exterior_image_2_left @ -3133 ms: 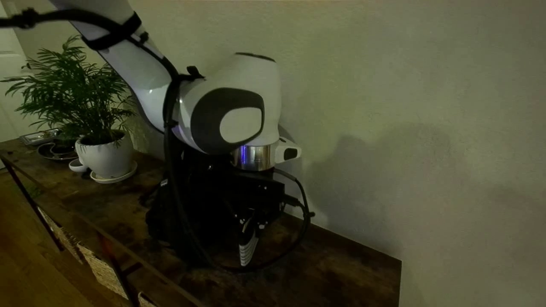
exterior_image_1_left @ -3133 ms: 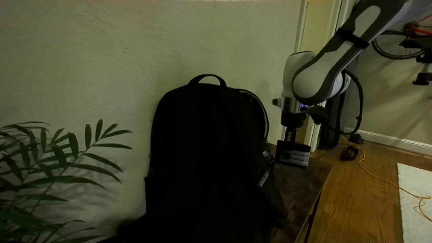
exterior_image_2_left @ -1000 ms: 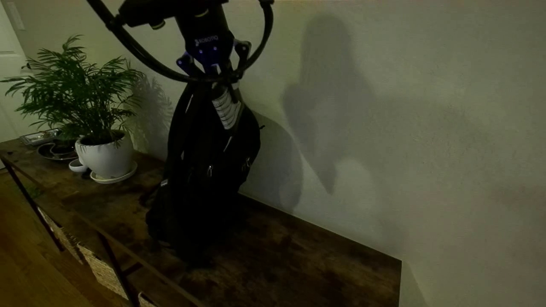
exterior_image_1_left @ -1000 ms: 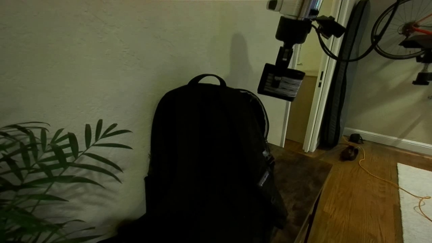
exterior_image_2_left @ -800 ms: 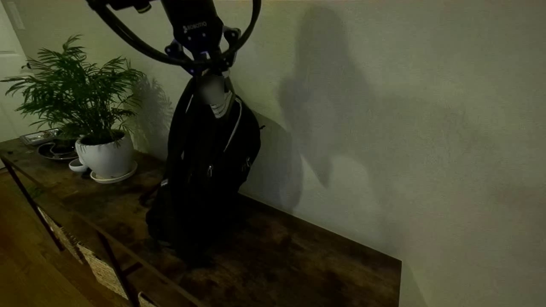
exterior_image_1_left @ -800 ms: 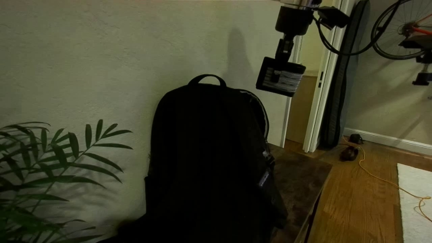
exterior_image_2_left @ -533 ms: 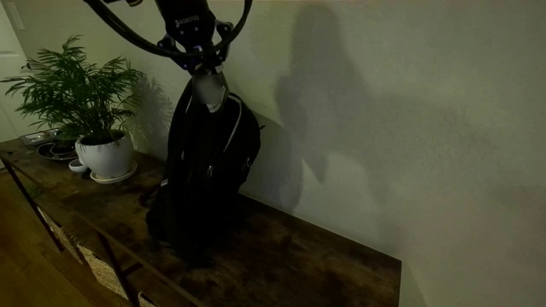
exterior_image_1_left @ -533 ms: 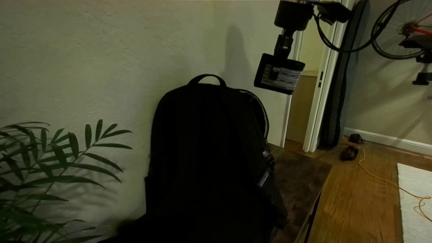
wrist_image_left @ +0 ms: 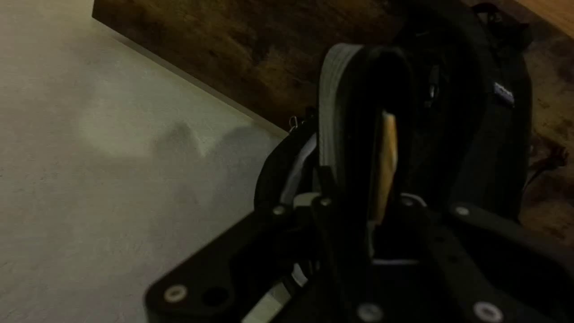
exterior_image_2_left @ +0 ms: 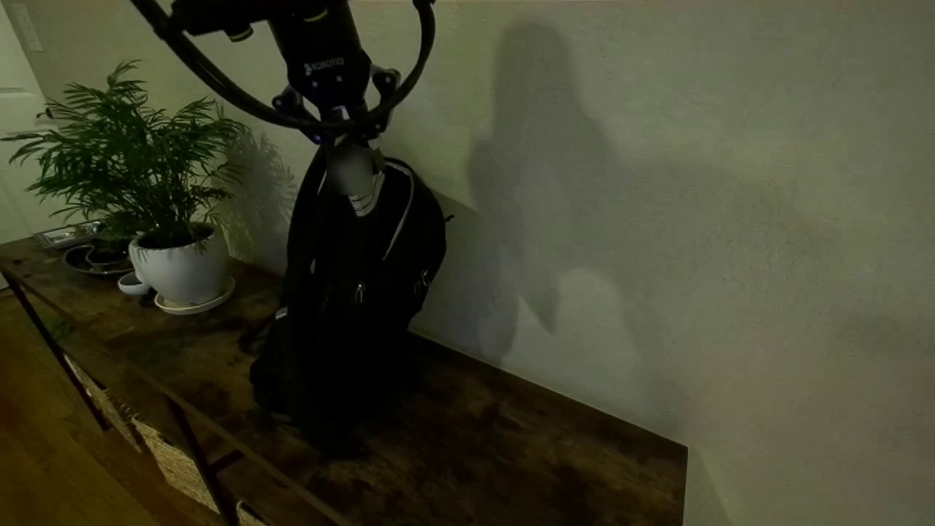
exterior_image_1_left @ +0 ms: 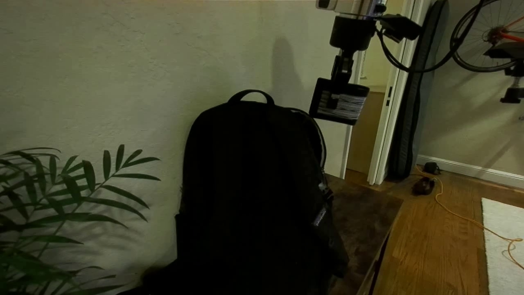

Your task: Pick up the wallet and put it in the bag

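Observation:
My gripper [exterior_image_1_left: 336,91] is shut on the wallet [exterior_image_1_left: 352,105] and holds it tilted in the air. In the wrist view the wallet [wrist_image_left: 331,94] stands edge-on between the fingers, folded, with a greyish outer face and something tan inside. The bag [exterior_image_1_left: 249,184] is a large black backpack standing upright on the table. In that exterior view the wallet hangs at the bag's upper right. In an exterior view the wallet [exterior_image_2_left: 362,204] shows before the upper part of the bag [exterior_image_2_left: 343,307], beside a pale zip edge. The wallet's upper part is blurred there. I cannot tell whether wallet and bag touch.
The bag stands on a dark wooden table [exterior_image_2_left: 526,446] near a pale wall [exterior_image_2_left: 694,219]. A potted plant [exterior_image_2_left: 179,267] and small dishes [exterior_image_2_left: 98,257] stand behind the bag. A cable [exterior_image_2_left: 219,84] loops round the gripper.
Since 3.1 s ago my gripper has risen with the wallet from low beside the bag to the height of its top. In the last half second it has come down a little. The bag has not moved.

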